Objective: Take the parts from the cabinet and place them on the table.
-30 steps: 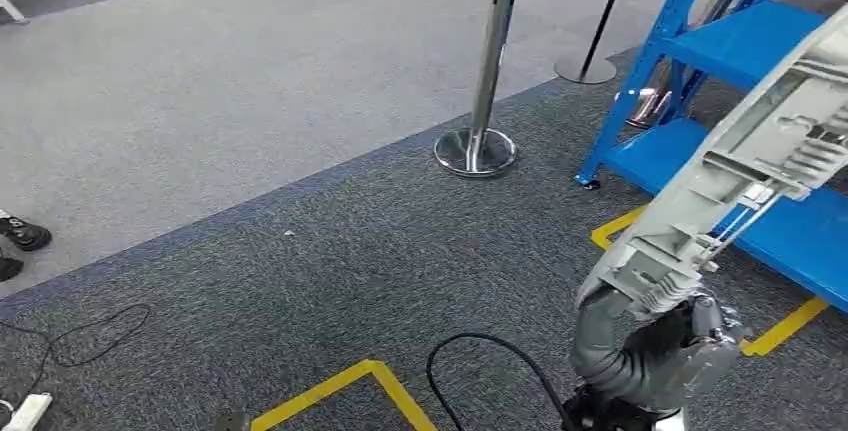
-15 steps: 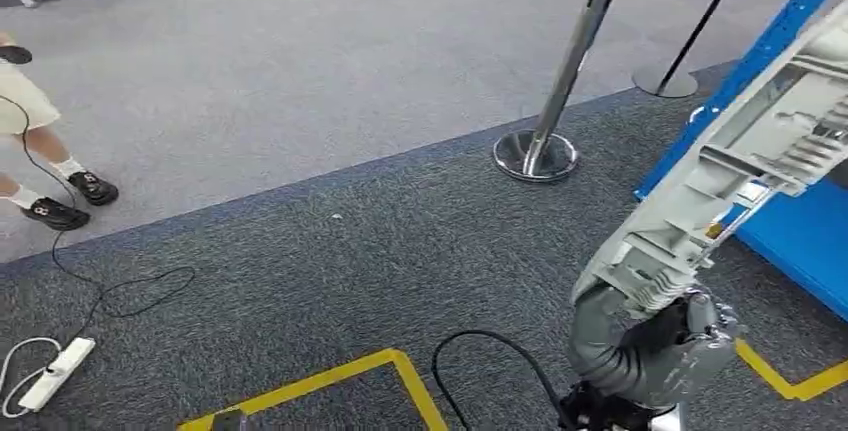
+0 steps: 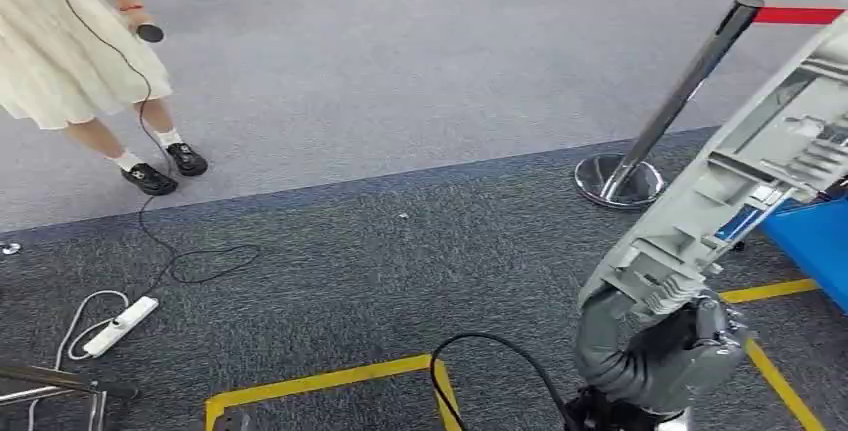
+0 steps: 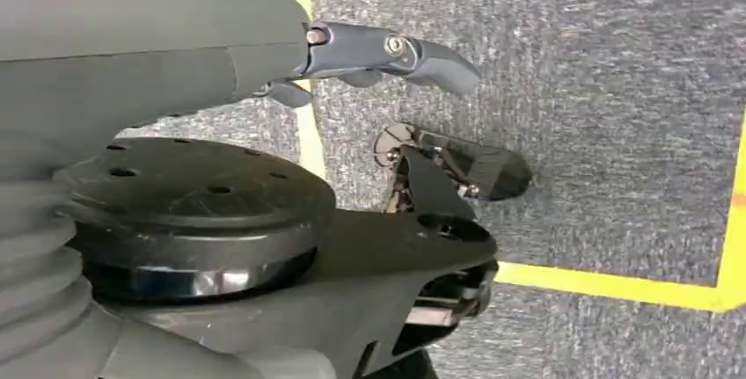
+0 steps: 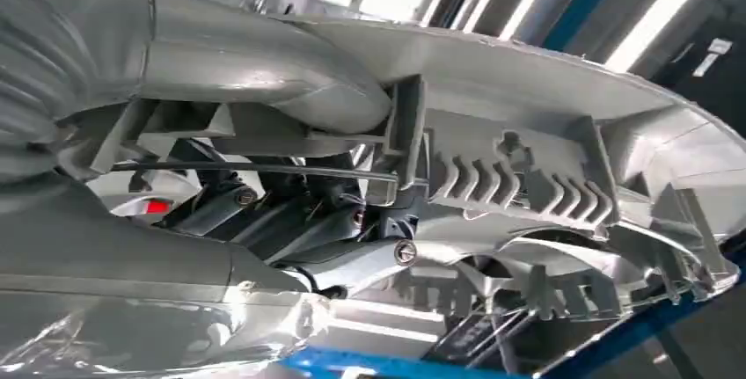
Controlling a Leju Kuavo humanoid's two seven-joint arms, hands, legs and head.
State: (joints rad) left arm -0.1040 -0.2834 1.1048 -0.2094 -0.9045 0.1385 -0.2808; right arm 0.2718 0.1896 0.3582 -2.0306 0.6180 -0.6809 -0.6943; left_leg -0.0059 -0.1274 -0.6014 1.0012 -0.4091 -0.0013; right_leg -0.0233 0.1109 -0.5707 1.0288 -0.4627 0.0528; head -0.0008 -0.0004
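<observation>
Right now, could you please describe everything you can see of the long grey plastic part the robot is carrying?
The long light-grey moulded plastic part is ribbed and hollowed, with slotted fins. The right robot hand grips its lower end, and it slants up to the right above the dark carpet, toward the blue shelf. The right wrist view shows its ribbing close up.

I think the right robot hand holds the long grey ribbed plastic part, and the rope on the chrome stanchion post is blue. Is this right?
Not fully. The right robot hand does hold the long grey ribbed plastic part, but the rope on the chrome stanchion post is red, not blue. The head view shows this; the blue thing there is the shelf at the right edge.
</observation>
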